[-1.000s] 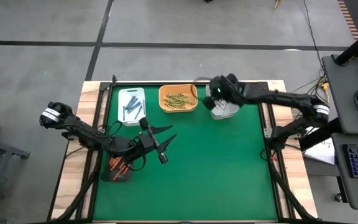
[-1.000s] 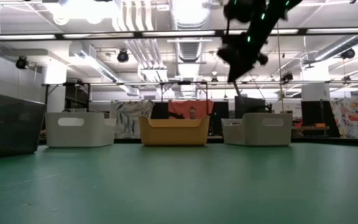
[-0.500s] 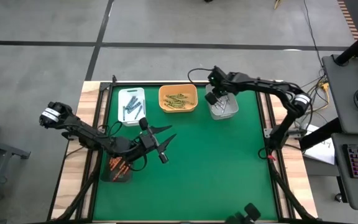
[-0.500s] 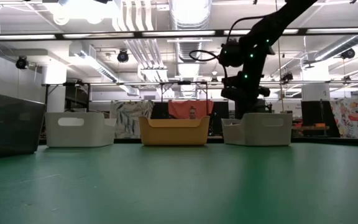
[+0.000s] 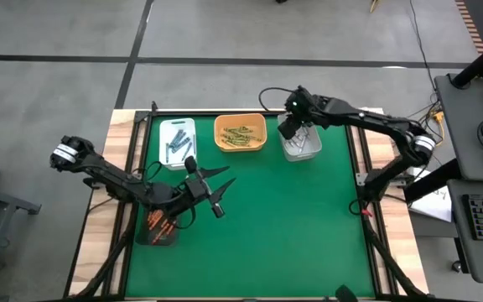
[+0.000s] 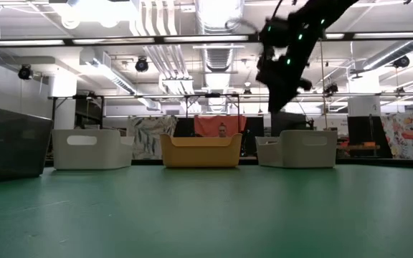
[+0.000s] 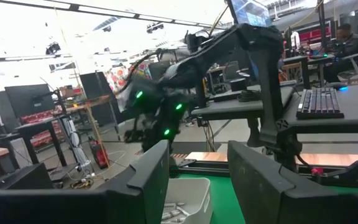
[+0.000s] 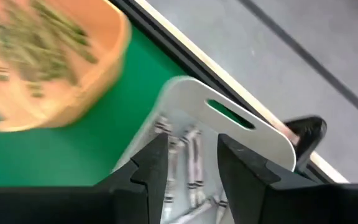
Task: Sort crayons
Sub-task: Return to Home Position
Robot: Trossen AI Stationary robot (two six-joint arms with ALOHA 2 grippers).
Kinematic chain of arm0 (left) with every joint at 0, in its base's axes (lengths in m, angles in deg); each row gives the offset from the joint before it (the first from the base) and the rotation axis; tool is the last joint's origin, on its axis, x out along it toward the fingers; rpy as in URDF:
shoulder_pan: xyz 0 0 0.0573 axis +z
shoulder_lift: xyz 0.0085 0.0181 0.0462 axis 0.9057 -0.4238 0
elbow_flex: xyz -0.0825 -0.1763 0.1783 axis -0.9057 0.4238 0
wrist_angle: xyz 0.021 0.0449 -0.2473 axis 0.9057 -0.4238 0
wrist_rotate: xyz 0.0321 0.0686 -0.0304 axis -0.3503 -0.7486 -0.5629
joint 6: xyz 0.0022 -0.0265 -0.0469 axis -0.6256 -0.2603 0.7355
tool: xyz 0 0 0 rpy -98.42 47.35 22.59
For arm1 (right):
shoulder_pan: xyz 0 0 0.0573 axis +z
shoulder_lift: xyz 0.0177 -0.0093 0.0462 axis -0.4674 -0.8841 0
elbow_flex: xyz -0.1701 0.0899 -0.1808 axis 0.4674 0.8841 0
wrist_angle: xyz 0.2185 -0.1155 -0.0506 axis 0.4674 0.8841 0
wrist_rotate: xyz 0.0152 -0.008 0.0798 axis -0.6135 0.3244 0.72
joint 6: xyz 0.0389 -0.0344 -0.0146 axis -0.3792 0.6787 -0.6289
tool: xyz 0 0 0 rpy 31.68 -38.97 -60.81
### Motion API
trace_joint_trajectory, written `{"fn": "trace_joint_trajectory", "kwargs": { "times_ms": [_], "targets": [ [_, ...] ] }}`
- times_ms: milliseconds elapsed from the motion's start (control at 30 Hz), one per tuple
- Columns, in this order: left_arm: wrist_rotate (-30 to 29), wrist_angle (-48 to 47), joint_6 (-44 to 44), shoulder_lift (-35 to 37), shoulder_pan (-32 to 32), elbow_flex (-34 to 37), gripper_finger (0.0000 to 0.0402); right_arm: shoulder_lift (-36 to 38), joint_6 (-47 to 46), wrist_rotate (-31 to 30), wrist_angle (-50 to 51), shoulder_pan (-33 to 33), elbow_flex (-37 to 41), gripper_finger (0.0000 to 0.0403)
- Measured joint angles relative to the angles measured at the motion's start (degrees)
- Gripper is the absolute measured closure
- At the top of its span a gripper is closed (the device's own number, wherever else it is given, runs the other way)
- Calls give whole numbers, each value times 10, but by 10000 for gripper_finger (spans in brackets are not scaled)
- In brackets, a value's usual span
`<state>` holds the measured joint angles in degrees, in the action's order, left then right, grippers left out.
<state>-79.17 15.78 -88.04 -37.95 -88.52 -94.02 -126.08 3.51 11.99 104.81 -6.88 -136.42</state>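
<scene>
Four small trays hold crayons. A white tray (image 5: 177, 143) has dark blue-grey ones, an orange tray (image 5: 241, 132) yellow-olive ones, a second white tray (image 5: 303, 146) grey-white ones (image 8: 195, 149), and a dark tray (image 5: 161, 228) red-orange ones. My right gripper (image 8: 191, 165) hangs open just above the second white tray, at the far right, fingers slanting down, nothing between them. My left gripper (image 5: 223, 179) waits open above the mat near the dark tray, holding nothing.
The three light trays stand in a row along the green mat's far edge (image 6: 199, 150); the dark tray sits at the left edge. The mat's middle and near half (image 5: 292, 235) lie bare. Black frame rails (image 5: 363, 159) border the mat.
My right gripper dipped toward the far-right white tray and has come up again, staying over it.
</scene>
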Motion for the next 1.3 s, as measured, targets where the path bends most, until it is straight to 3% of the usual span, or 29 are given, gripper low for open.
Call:
{"fn": "trace_joint_trajectory", "kwargs": {
  "times_ms": [300,367,533,733,833,1033,1300],
  "targets": [
    [0,-118,33,70,-4,0,260,151,56,5,-93,144,92,293],
    [1,-163,46,92,-4,0,265,183,97,32,-131,179,124,297],
    [44,-327,79,158,-3,0,282,256,207,180,-187,254,201,305],
    [131,-490,131,226,0,1,309,343,205,194,-262,278,296,307],
    [156,-490,134,252,1,13,325,380,186,206,-296,272,338,306],
    [192,-454,121,301,23,77,355,430,171,299,-332,246,387,312],
    [201,-433,147,414,73,168,366,474,182,300,-334,233,416,321]
  ]
}}
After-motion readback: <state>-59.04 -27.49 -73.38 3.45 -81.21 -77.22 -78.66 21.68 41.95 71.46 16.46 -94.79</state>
